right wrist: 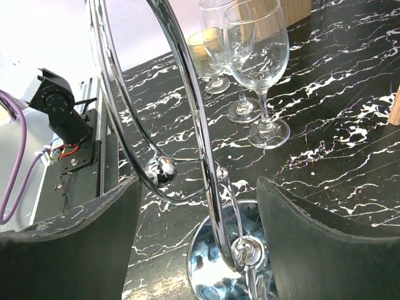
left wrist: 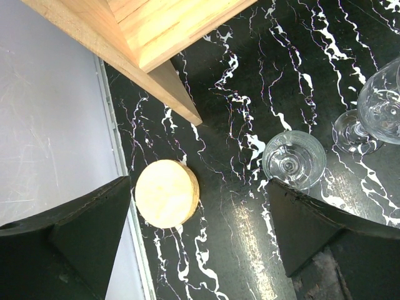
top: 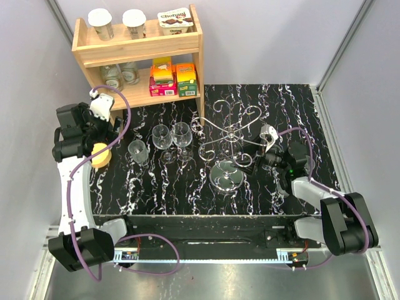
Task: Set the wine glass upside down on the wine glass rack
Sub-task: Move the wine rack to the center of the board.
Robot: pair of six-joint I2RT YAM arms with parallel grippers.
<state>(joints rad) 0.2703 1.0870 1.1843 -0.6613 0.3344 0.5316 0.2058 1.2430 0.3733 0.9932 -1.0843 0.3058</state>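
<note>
A wooden shelf (top: pixel 140 49) stands in the upper left of the top view. It holds two lidded jars (top: pixel 100 24) and a Chobani yogurt cup (top: pixel 175 20) on top, and more jars and colourful boxes (top: pixel 175 78) below.

Below it, at the left edge of the black marbled table (top: pixel 294 112), the left gripper (left wrist: pixel 199 187) hangs with its fingers spread wide and nothing between them. In its wrist view a round yellow disc (left wrist: pixel 167 192) lies flat on the table's edge, just beside the left finger. A small glass (left wrist: pixel 294 159) stands upright, close to the tip of the right finger.

Further right in the top view, two taller wine glasses (top: pixel 172 137) stand upright side by side, near the small one and just left of the wine glass rack (top: pixel 232 132). All three glasses rest on the table, apart from the rack.

The rack stands near the middle of the table, its silver scroll arms fanning out from the post above its shiny round base (top: pixel 226 176). I cannot tell whether the overlapping rings there are the base alone.

The right gripper (right wrist: pixel 199 182) sits against the rack's right side, its fingers standing far apart. A chrome loop of the rack runs up between them, unclamped. The gripper holds nothing.
</note>
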